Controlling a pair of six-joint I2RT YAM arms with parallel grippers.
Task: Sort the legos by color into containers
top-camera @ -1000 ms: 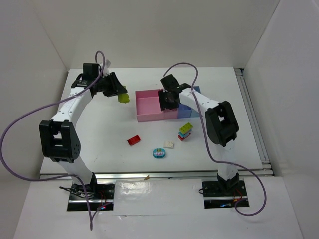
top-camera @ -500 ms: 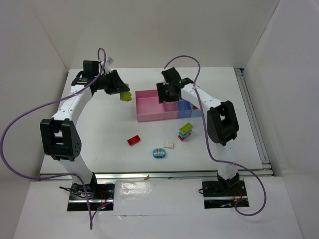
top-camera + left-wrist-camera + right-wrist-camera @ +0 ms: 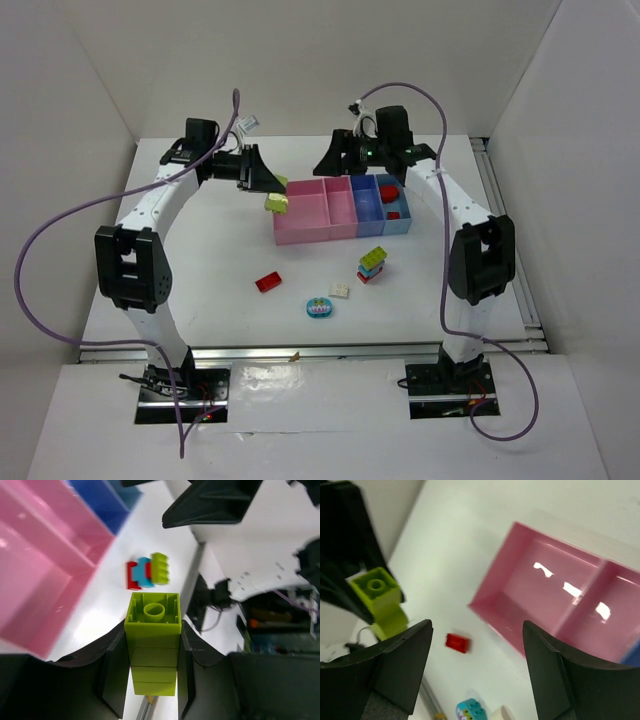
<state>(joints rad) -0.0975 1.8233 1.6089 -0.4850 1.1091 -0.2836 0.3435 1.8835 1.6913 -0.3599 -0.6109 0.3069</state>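
My left gripper (image 3: 266, 186) is shut on a tall yellow-green lego (image 3: 276, 203) and holds it above the table just left of the wide pink container (image 3: 300, 225). In the left wrist view the lego (image 3: 152, 645) sits between both jaws of that gripper (image 3: 152, 660). My right gripper (image 3: 332, 162) is open and empty, raised behind the narrow pink container (image 3: 342, 210). The blue container (image 3: 368, 208) and the light blue container (image 3: 400, 222), which has red pieces (image 3: 388, 190) in it, stand to the right. On the table lie a red lego (image 3: 267, 282), a cream-white lego (image 3: 340, 291) and a teal-blue lego (image 3: 319, 308).
A stack of yellow-green, teal and red bricks (image 3: 372, 263) stands in front of the containers. The right wrist view shows the held lego (image 3: 377, 600), the wide pink container (image 3: 540, 590), the red lego (image 3: 457, 642) and the open right gripper (image 3: 477, 655). White walls enclose the table.
My left gripper moved right with the yellow-green lego, close to the wide pink container. My right gripper rose and drew back from over the containers, uncovering them.
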